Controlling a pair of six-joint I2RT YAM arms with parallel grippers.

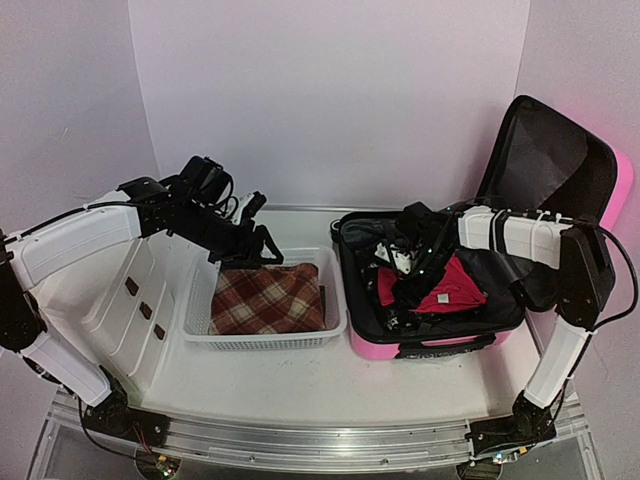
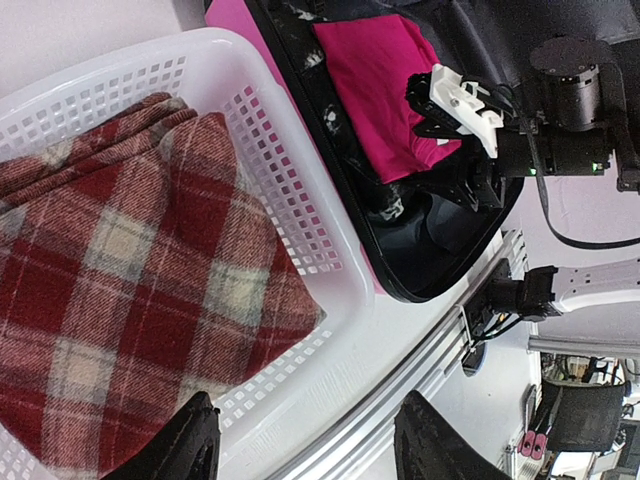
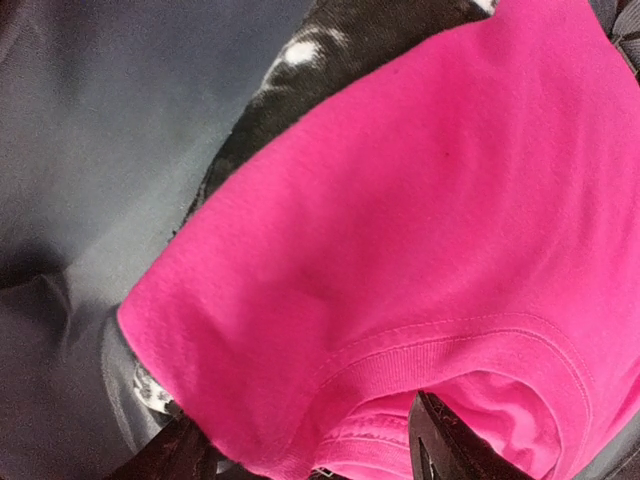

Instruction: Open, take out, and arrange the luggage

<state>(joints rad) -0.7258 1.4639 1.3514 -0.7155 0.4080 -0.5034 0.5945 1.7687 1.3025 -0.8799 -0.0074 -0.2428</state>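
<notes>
Pink shirt [image 3: 400,220] lies between the parted, empty fingers of the right gripper [image 3: 320,450] — inside the open luggage [image 1: 430,345], right of the basket [image 1: 265,342]. Left gripper [image 2: 310,445] likewise spread above the basket. Risk: a shallow pinch slips off the collar — or snags the lining [image 3: 60,150].

Three plain white panels close the scene in: a back wall [image 1: 320,90] and two side walls angled toward it, lit softly and evenly with a faint lilac cast. A pink glow tints the right wall [image 1: 580,50]. Below lies a white table [image 1: 300,385], edged in front by an aluminium rail [image 1: 300,440]. A white drawer unit [image 1: 100,300] lies tilted at the left.
</notes>
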